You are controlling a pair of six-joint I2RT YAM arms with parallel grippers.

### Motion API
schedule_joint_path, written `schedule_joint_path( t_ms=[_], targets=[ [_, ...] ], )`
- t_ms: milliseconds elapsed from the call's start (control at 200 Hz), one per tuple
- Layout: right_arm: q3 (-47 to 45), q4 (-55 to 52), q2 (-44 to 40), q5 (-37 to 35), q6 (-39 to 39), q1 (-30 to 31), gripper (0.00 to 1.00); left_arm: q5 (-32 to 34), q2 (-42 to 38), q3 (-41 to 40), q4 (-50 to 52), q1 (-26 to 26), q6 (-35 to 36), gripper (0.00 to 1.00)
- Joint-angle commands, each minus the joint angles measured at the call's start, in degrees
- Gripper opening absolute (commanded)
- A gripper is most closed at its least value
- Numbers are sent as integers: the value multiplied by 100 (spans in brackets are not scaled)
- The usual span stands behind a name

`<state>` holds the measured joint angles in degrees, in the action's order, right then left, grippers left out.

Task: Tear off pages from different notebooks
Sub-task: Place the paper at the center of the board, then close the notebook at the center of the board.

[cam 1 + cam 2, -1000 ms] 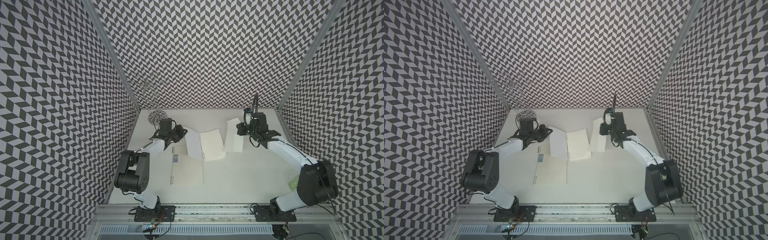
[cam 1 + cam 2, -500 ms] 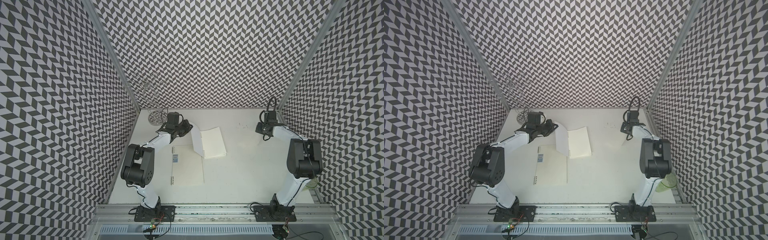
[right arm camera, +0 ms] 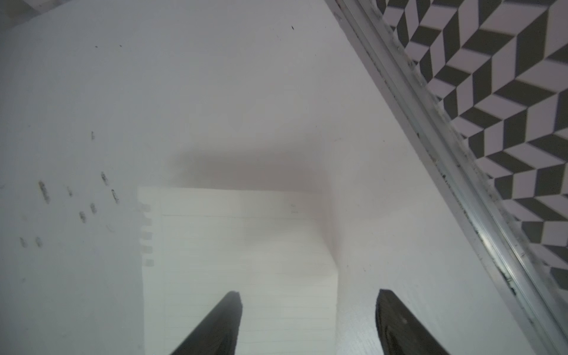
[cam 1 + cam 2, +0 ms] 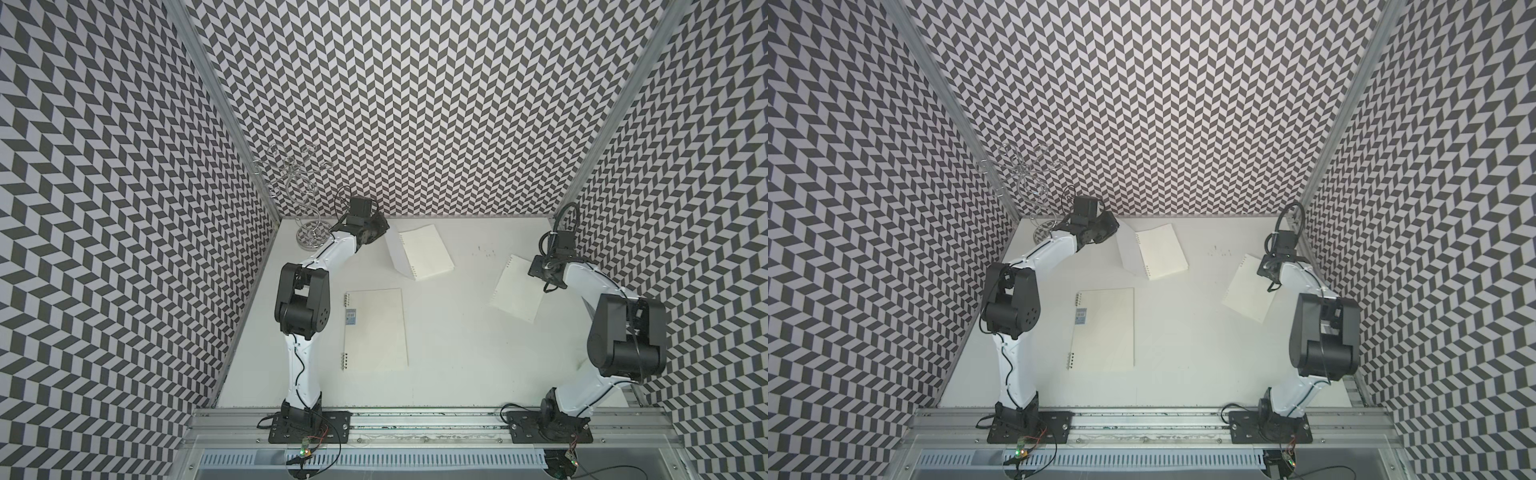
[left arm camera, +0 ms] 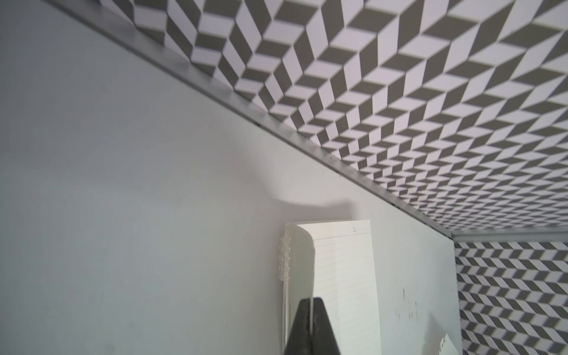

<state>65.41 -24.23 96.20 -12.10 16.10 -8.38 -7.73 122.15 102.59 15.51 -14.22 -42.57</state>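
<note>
Left arm [image 4: 300, 365] and right arm [image 4: 582, 279]: white links; black joint housings [image 4: 302, 312]; thin black cables; black screwed base plates [image 4: 337, 429].

Bare table [image 4: 453, 340] lies open between the larger notebook [image 4: 374, 328] on the left and the loose page [image 4: 517, 293] on the right, while the half-raised smaller notebook [image 4: 424, 253] and a tall wire stand [image 4: 309, 232] in the far left corner obstruct the back.

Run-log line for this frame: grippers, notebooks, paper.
left gripper shut on lifted leaf of small notebook | right gripper open above loose page on table | large notebook closed, flat
</note>
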Motion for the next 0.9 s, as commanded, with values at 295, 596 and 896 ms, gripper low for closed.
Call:
schedule_joint_path(
  t_ms=[295,596,896],
  targets=[
    [199,-108,-933,721,-129,45,100,1090,529,1290,955,167,685,34],
    [-462,913,-1744,2523,-46,2066,100,-671,264,368,-1305,29,-288,58],
    [-1739,2378,-2908,3619,203,2283,100,-1164,1742,2394,-539,-466,-183,77]
  ],
)
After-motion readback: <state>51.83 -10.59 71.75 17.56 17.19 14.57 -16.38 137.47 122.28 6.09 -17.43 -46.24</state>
